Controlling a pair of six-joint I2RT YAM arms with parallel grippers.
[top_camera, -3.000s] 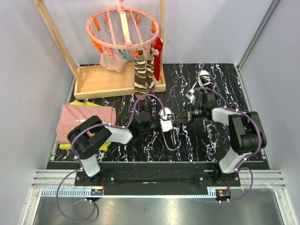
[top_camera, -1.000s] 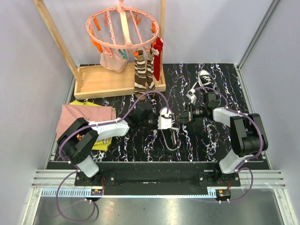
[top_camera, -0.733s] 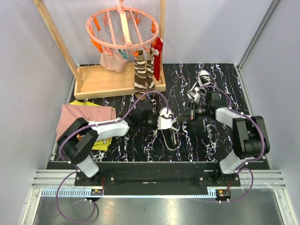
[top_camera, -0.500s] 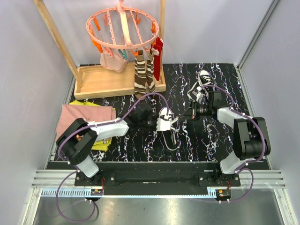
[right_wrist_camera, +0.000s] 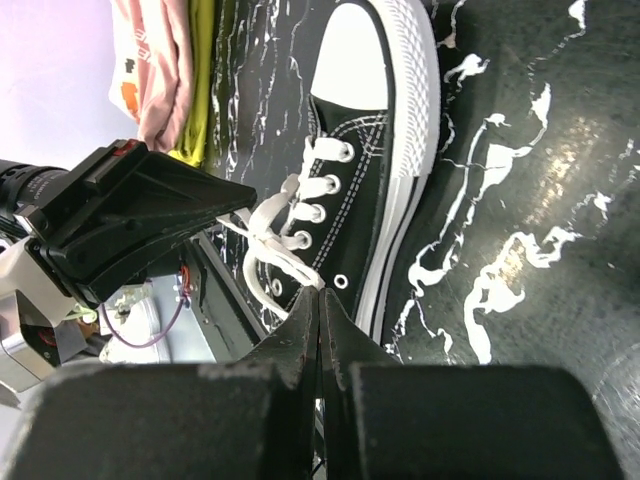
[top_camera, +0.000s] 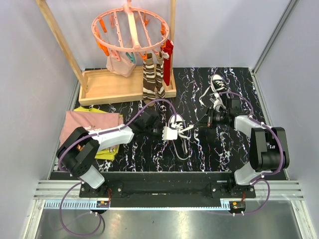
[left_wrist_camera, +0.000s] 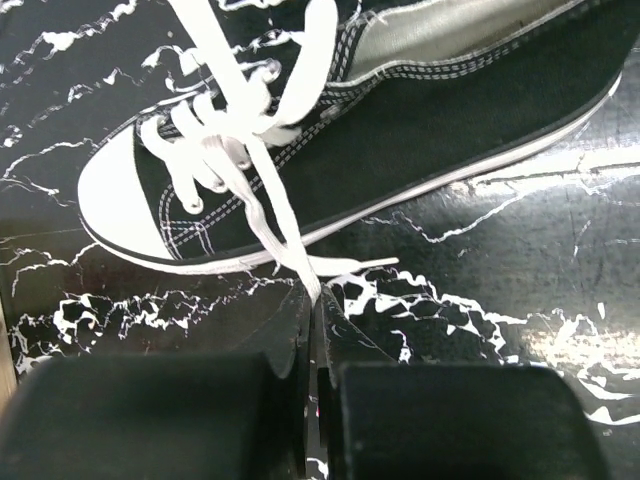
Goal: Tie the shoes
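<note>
At centre of marbled counter (top_camera: 212, 149), black sneaker (top_camera: 175, 124), white toe cap pointing away from arm bases, white laces (left_wrist_camera: 215, 140) crossed above eyelets. One strand clamped in jaws of left gripper (left_wrist_camera: 312, 305); other strand clamped in jaws of right gripper (right_wrist_camera: 318, 305). Second sneaker (top_camera: 217, 82) well apart, rear right.

The top camera looks down over the whole black marbled bench (top_camera: 219, 149). Both wrist cameras view one black canvas white-toed sneaker (left_wrist_camera: 400, 130) closely, from opposite sides.
</note>
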